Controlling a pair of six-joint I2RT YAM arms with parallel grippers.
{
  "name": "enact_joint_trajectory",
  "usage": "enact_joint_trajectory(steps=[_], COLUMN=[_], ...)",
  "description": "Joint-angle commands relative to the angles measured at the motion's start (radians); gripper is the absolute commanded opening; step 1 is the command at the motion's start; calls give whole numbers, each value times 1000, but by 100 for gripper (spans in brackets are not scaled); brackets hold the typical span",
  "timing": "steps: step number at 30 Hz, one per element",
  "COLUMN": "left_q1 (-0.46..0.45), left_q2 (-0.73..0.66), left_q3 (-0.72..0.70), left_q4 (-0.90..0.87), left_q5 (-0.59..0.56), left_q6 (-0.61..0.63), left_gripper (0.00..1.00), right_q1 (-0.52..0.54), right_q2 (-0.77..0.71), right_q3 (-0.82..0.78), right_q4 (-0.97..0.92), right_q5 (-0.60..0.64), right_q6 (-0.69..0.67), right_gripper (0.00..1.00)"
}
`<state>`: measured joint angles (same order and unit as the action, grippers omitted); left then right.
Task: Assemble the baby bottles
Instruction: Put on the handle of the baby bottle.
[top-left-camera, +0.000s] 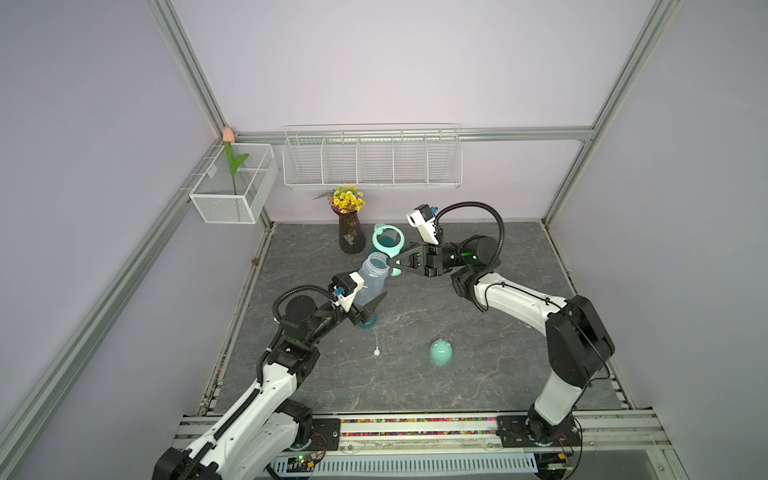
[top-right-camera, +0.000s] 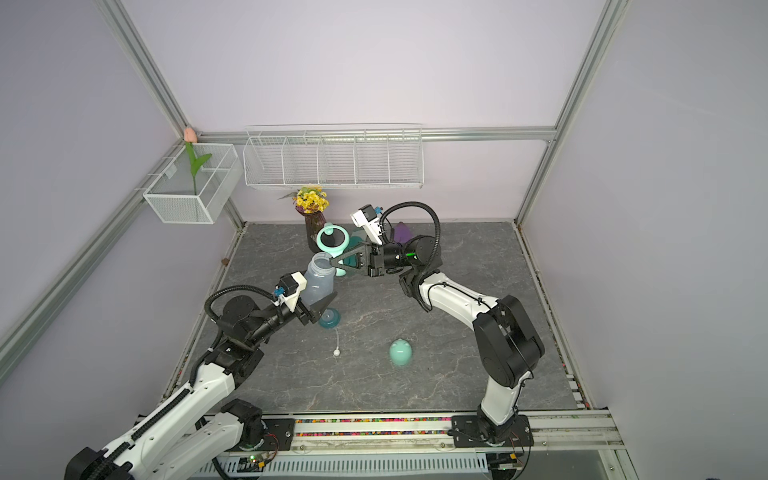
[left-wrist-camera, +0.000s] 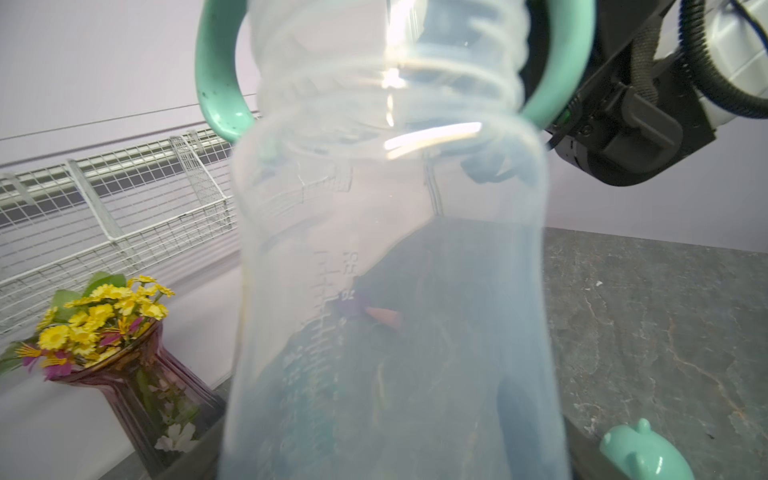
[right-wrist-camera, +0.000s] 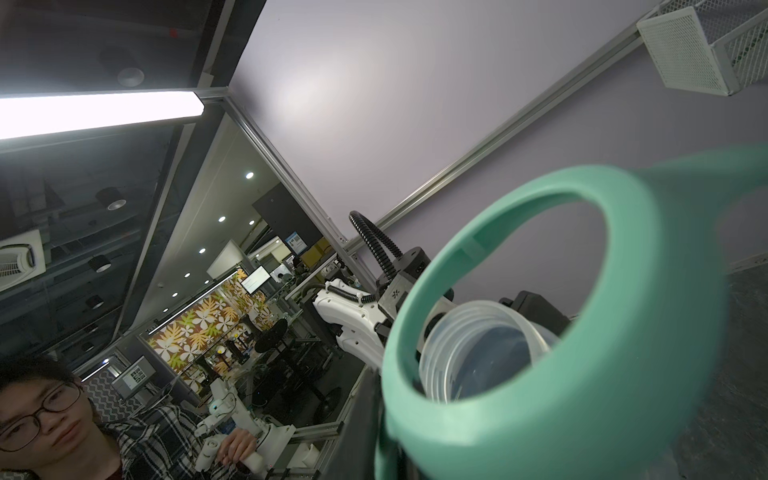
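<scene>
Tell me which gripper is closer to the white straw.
Left. The left gripper, holding the bottle, is just behind the straw; the right gripper holds the ring farther back.

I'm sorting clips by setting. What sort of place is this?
Most likely a robotics lab work cell: left arm and right arm bolted to a rail, aluminium-framed walls, and, in the right wrist view, a person holding a small white arm, monitors behind.

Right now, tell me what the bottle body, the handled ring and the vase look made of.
The bottle body: translucent frosted plastic, probably; moulded threads and raised scale marks show. The handled ring: opaque mint plastic, matt-smooth, soft sheen. The vase: likely tinted purple glass, ribbed, stems visible through it.
</scene>
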<state>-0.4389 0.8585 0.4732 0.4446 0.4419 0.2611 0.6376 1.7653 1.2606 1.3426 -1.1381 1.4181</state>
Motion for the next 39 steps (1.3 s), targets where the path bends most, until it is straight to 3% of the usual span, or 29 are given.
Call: enact_joint_trajectory(steps=[1, 10, 25, 39], left_q1=[-3, -3, -6, -8], left_q2=[13, 101, 69, 129], left_q3=[26, 76, 97, 142], left_q4=[41, 121, 138, 230], left_q5=[-45, -43, 6, 7], left_q6=[32, 35, 21, -16], left_gripper=[0, 0, 0, 0], right_q1=[11, 50, 56, 72], right_q2=[-17, 3, 36, 50], right_q3=[17, 22, 25, 19], right_q4=[91, 92, 92, 92], right_q5=[5, 10, 26, 39], right_q6=[62, 65, 65, 61], right_gripper=[7, 7, 7, 7])
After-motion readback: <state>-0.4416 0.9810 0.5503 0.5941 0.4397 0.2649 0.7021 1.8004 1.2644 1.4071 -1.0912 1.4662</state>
